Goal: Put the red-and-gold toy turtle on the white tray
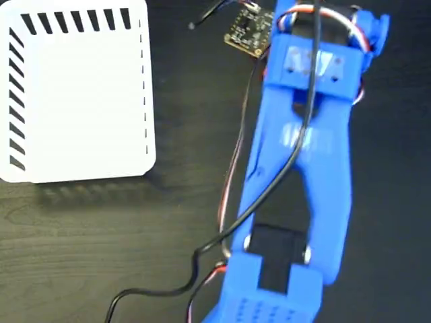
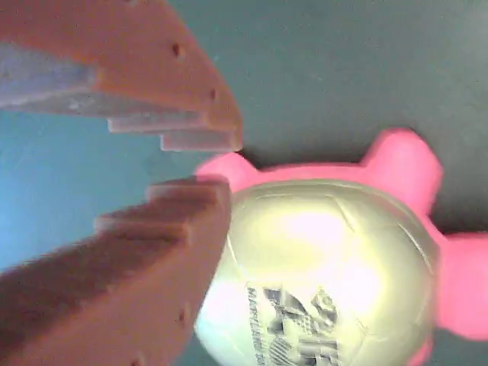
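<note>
The red-and-gold toy turtle (image 2: 328, 267) fills the lower right of the wrist view, its pale gold shell with a black logo ringed by pink-red legs. My gripper (image 2: 221, 164) comes in from the left, its jaws a narrow gap apart. One turtle leg ends right at that gap, and the lower finger (image 2: 152, 259) lies along the shell's left side. The white tray (image 1: 74, 94), with black slots on its top and left sides, lies bare at the upper left of the fixed view. There the blue arm (image 1: 303, 155) hides both turtle and gripper.
A small circuit board (image 1: 248, 30) lies at the top middle of the fixed view. Black and red cables (image 1: 232, 229) trail from the arm down over the dark wooden table (image 1: 101, 249) toward the bottom edge.
</note>
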Controlling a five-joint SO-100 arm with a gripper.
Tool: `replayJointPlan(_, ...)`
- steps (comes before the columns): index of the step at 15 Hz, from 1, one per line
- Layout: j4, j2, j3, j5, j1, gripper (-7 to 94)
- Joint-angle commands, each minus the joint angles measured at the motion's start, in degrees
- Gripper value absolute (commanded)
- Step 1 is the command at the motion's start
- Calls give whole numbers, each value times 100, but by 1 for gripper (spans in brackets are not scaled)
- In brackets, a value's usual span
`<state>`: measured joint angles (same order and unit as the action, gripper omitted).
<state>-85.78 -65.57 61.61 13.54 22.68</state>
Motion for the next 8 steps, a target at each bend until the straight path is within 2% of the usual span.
replayJointPlan(1,-281,-62,-686,-123,114,30)
replayJointPlan(2,-290,-62,-712,-176,123,37)
replayJointPlan(5,-642,167,-1055,-97,123,48)
replayJointPlan(8,-712,536,-1547,290,132,48)
